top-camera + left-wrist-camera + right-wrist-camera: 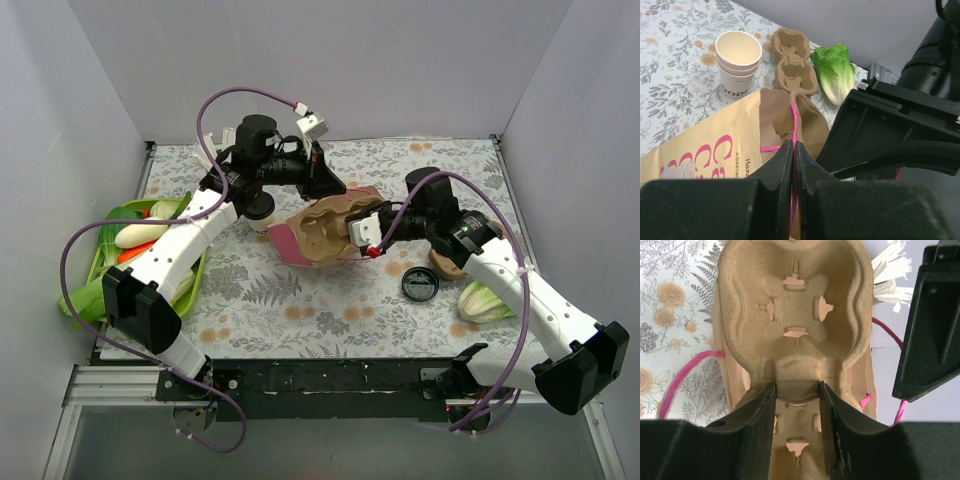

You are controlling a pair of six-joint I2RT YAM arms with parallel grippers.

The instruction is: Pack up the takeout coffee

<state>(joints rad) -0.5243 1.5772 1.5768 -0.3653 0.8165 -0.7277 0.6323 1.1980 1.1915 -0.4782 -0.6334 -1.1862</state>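
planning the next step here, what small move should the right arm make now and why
Probably ease the right gripper forward, sliding the pulp carrier deeper into the paper bag. Its fingers clasp the carrier's narrow middle at the bag's mouth, while the left gripper pinches the pink handle, seemingly holding the mouth open.

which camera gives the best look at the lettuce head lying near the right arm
Left wrist. There the lettuce is close and nearly whole, its green leaves clear, lying beside a pulp cup carrier. Top external shows it only small and pale from above. Right wrist does not show it at all.
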